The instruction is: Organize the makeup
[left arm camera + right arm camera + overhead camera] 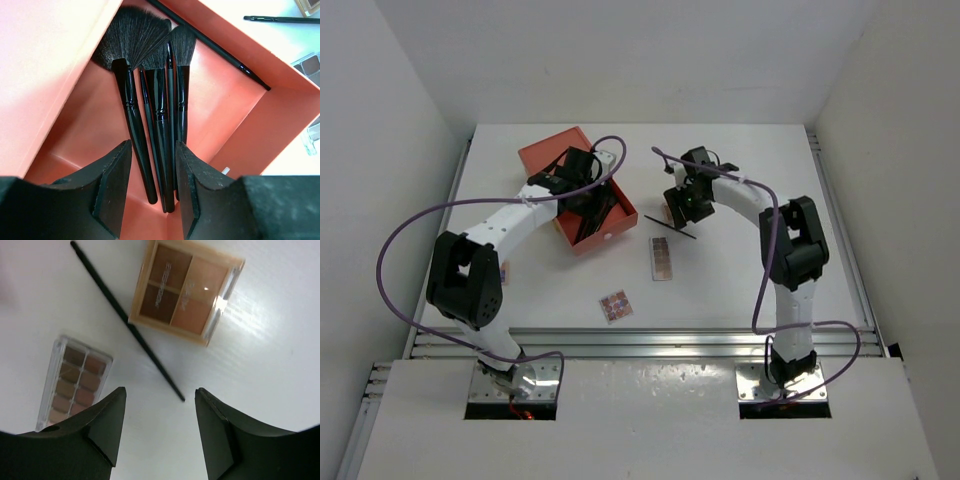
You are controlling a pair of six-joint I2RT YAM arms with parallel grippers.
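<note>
Several black makeup brushes (pixel 156 105) lie side by side inside the orange box (pixel 75 120), bristles in its far corner. My left gripper (pixel 152 167) is open just above their handle ends, inside the box (pixel 610 228). A thin dark stick (pixel 215 50) rests along the box's inner wall, and another (pixel 280 19) lies on the table. My right gripper (pixel 160 395) is open and empty above a thin black stick (pixel 130 325). Beyond the stick lies a four-pan tan palette (pixel 185 290), and left of it a long clear palette (pixel 75 382).
In the top view the long palette (pixel 661 257) lies mid-table, with a small multicoloured palette (pixel 615 305) nearer the front edge. The thin stick (pixel 672 233) lies under my right gripper (pixel 687 205). The box lid (pixel 545 155) stands open at the back left.
</note>
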